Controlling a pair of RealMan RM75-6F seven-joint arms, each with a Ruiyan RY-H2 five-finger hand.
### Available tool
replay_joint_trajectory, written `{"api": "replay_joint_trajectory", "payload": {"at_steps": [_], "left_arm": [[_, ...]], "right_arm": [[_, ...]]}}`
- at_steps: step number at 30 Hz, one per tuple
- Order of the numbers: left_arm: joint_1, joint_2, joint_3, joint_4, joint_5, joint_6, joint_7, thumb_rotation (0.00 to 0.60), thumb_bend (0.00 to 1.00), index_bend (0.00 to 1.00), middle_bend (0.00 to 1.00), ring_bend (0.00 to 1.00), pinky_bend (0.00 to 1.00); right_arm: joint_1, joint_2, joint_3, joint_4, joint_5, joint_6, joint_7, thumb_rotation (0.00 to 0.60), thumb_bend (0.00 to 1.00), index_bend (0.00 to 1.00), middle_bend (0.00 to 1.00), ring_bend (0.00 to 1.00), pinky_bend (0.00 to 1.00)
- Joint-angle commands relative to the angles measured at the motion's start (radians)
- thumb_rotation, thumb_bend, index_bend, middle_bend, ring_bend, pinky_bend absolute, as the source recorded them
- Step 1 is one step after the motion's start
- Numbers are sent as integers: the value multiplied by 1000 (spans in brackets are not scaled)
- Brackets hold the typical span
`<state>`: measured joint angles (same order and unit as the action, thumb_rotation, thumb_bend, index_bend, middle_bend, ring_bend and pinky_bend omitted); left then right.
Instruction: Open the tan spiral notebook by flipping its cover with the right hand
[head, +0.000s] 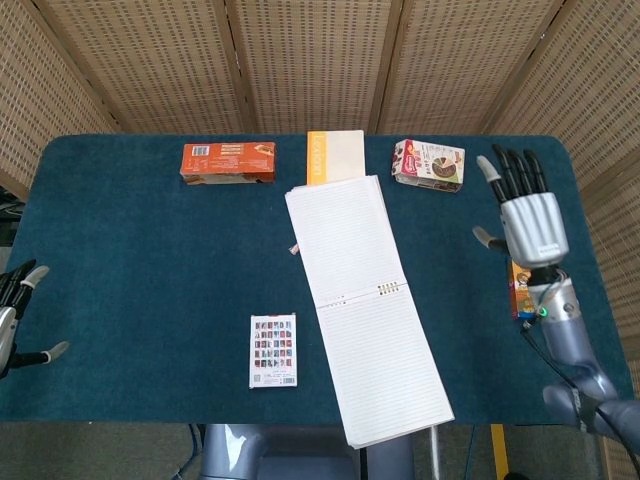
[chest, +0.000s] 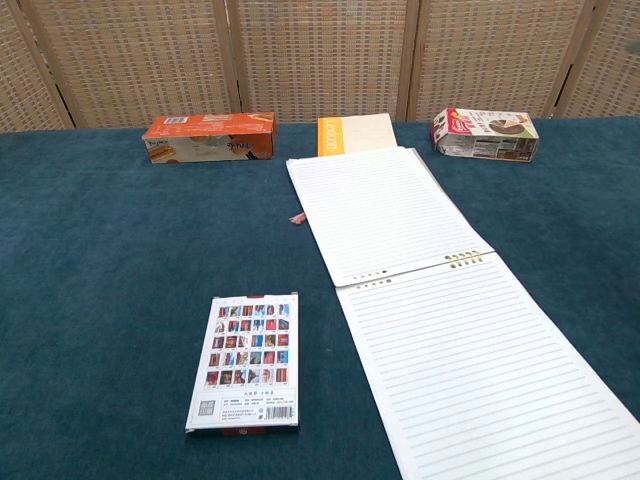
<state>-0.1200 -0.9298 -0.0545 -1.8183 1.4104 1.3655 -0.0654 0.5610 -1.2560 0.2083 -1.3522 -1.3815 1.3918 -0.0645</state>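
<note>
The notebook (head: 365, 300) lies open and flat in the middle of the table, its lined pages up; its flipped part (chest: 385, 212) reaches back over an orange-and-cream book (head: 334, 157). The spiral holes (chest: 460, 262) run across its middle. My right hand (head: 524, 213) is raised at the right side of the table, fingers spread, holding nothing, well apart from the notebook. My left hand (head: 14, 312) shows at the far left edge of the head view, fingers apart and empty. The chest view shows neither hand.
An orange box (head: 228, 162) lies at the back left and a red-and-white carton (head: 428, 165) at the back right. A card with small pictures (head: 273, 350) sits left of the notebook. A small orange packet (head: 522, 296) lies under my right wrist. A pink tassel (chest: 297, 217) peeks out beside the page.
</note>
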Motion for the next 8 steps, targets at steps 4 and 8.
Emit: {"api": "replay_joint_trajectory", "payload": {"at_steps": [4,8], "left_arm": [[12,-5,29,11,89,36,-5,600,0,0,0,0,0],[20,-23,43,43,160,76,-21,600,0,0,0,0,0]], "right_arm": [[-244,37,-184,-141,-80,172,144,600,0,0,0,0,0],[-361,-8,-225,-64,-115,307,221,600,0,0,0,0,0]]}}
